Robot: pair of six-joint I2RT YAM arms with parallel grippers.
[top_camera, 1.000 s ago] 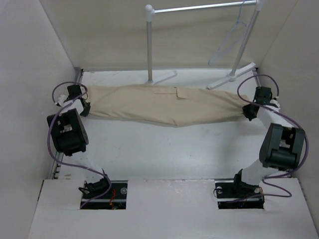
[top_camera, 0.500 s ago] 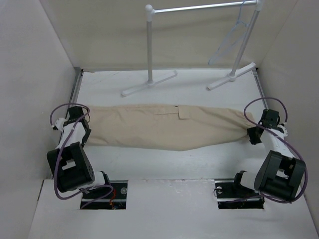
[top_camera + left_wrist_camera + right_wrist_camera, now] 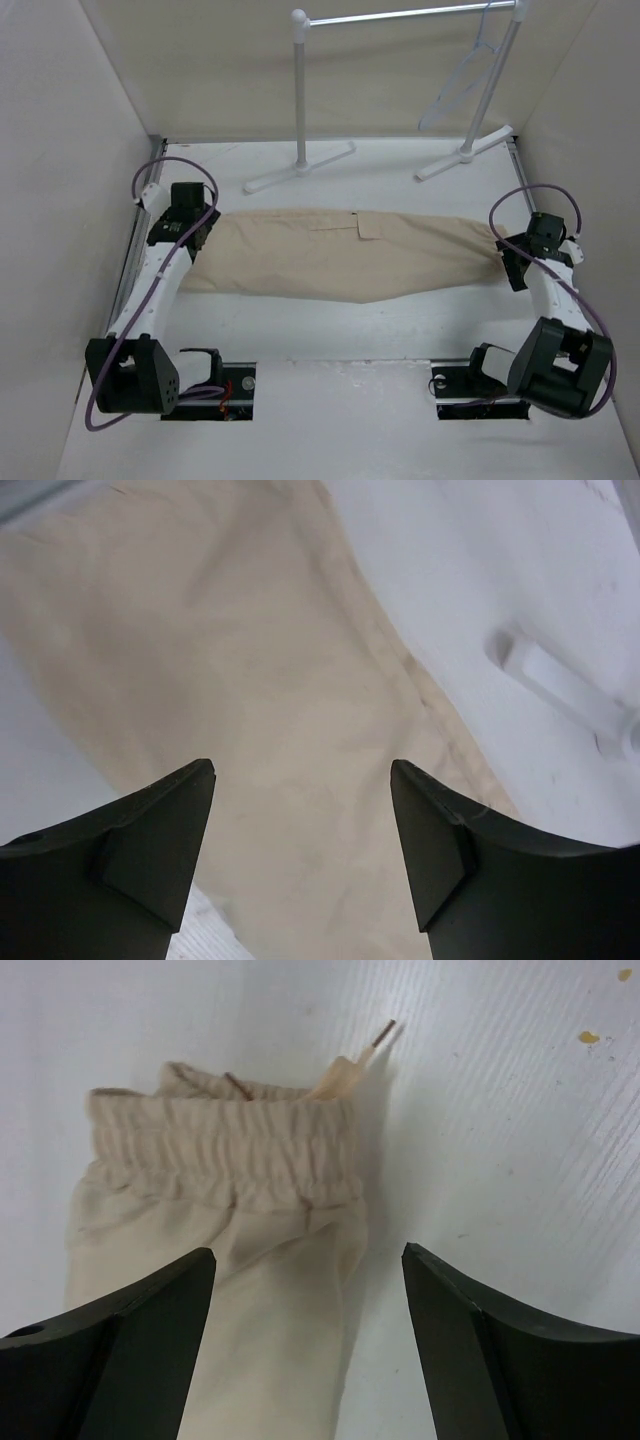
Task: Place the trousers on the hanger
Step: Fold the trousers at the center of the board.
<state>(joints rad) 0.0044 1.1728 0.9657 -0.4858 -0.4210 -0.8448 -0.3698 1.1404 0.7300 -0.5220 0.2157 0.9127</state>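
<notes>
Whereas clamped a second ago, left gripper and right gripper now agape, trousers loose.

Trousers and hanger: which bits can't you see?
- Top view: the trousers' left end sits under the left gripper.
- Left wrist view: only a cloth patch; frame edges cut the rest.
- Right wrist view: waistband shows; legs run off the bottom edge.
- Top view: the hanger is thin and pale; its hook near the top edge is too faint to trace.
</notes>
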